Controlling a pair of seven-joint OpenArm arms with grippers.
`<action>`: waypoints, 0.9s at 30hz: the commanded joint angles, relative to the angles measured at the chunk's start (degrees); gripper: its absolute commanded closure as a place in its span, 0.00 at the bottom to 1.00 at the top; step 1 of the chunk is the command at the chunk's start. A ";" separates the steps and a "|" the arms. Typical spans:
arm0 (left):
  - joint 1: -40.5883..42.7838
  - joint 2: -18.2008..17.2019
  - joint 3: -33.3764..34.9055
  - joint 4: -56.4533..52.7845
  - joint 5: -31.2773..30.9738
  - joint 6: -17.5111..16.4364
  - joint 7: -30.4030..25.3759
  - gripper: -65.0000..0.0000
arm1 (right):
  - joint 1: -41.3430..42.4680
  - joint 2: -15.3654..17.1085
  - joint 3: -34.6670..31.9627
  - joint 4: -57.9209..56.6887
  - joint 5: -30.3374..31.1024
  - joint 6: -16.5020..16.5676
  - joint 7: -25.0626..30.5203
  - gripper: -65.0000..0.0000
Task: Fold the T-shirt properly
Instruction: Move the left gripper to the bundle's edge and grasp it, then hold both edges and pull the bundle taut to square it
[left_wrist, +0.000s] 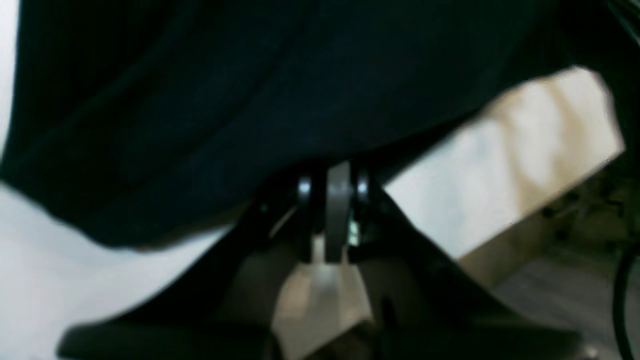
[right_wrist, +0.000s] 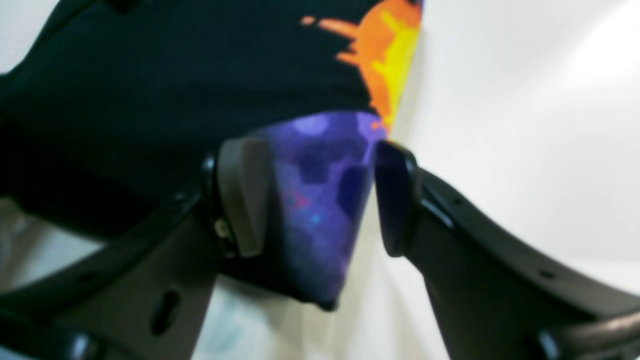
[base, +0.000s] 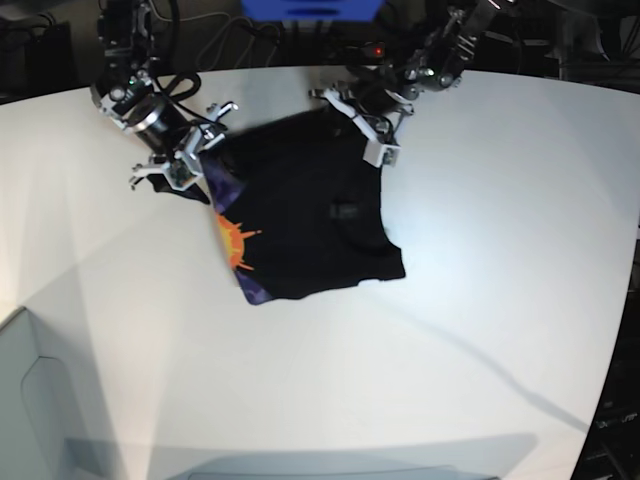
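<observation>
- The T-shirt (base: 305, 225) is lying crumpled on the white counter (base: 480, 300), its orange and purple print showing along one edge.
- The left hand (base: 372, 128) is clenching its far edge.
- The right hand (right_wrist: 320, 195) is gaping wide around a purple corner.

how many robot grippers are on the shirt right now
2. The left gripper is at the far edge of the T-shirt, on the base view's right, jaws closed. The right gripper is at the shirt's printed corner on that view's left, jaws open around the cloth.
</observation>
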 joint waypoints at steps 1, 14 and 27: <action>0.12 -0.66 -0.31 0.64 0.23 0.03 -0.33 1.00 | 0.83 -0.47 0.04 1.29 0.85 0.54 1.64 0.47; 0.73 -1.80 -14.82 1.08 0.14 -0.32 0.02 1.00 | 0.13 -4.25 -0.14 1.29 0.94 0.54 1.64 0.47; 0.82 -1.98 -14.82 0.73 0.14 -0.41 0.02 1.00 | -4.97 -7.68 -11.65 7.27 0.85 0.54 1.55 0.47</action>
